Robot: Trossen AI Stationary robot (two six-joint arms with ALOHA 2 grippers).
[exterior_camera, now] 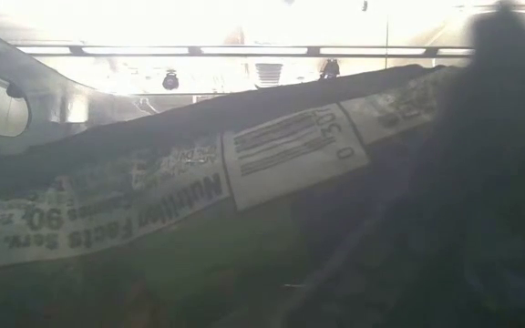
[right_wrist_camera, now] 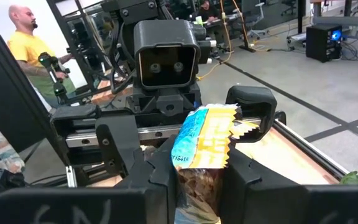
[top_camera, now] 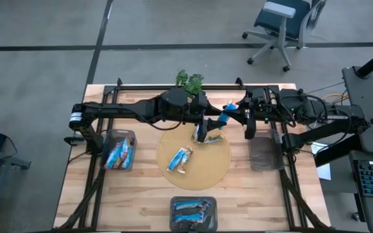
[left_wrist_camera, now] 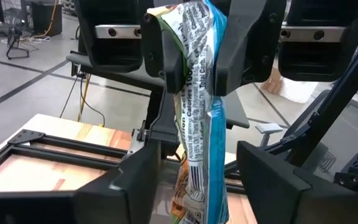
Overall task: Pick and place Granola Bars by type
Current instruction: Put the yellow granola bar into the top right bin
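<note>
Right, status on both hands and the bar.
Right hand shut on granola bar, above the table. Left hand open, fingers flanking same bar. Other bars on round mat below.

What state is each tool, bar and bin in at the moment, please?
Left tool: open, fingers either side of the held bar, not gripping.
Right tool: shut on the held bar.
Held bar: in mid-air, gripped by the right tool.
Mat bars: several, lying loose on the mat.
Left bin: holds bars.
Near bin: holds bars.
Right bin: no bars visible.
</note>
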